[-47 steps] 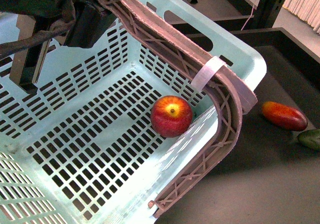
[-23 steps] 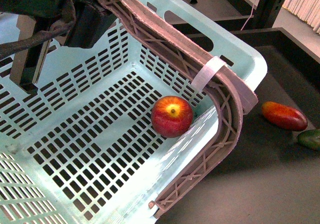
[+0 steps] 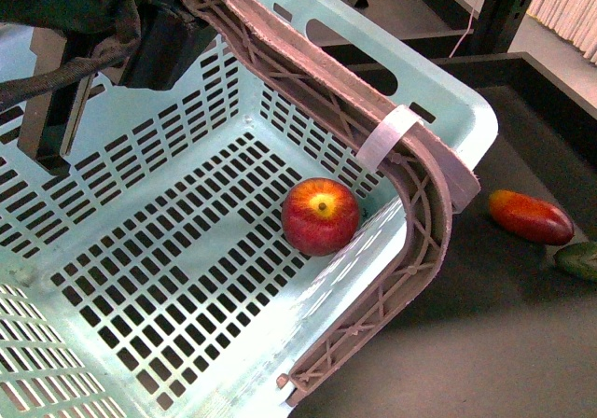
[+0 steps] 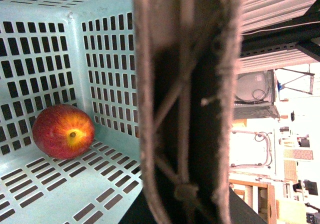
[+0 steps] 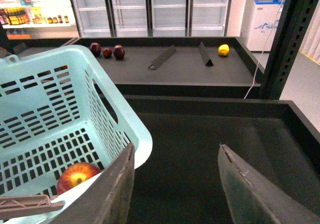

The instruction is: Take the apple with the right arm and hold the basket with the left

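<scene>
the round, glossy red apple (image 3: 320,215) with a yellow blush sits inside the large light turquoise slotted plastic basket (image 3: 466,110). it rests in the corner of the floor, against the wall facing the table's right edge, stem end up. being round, it has no long axis to line up with. the left gripper (image 3: 173,26) looks clamped on the grey-brown ribbed handle (image 3: 424,203) near the basket's far left corner, though its fingers are mostly hidden. the right gripper (image 5: 175,184) hangs outside that wall over the dark table (image 5: 200,134), jaws spread wide and holding nothing. the apple lies lower, across the rim from it, so a reach would, i judge, have to clear rim and handle. an elongated red-orange fruit (image 3: 530,215) lies near the table's right edge. the handle's white band (image 3: 387,133) shows no writing, and the distant shelf labels are too small to read.
</scene>
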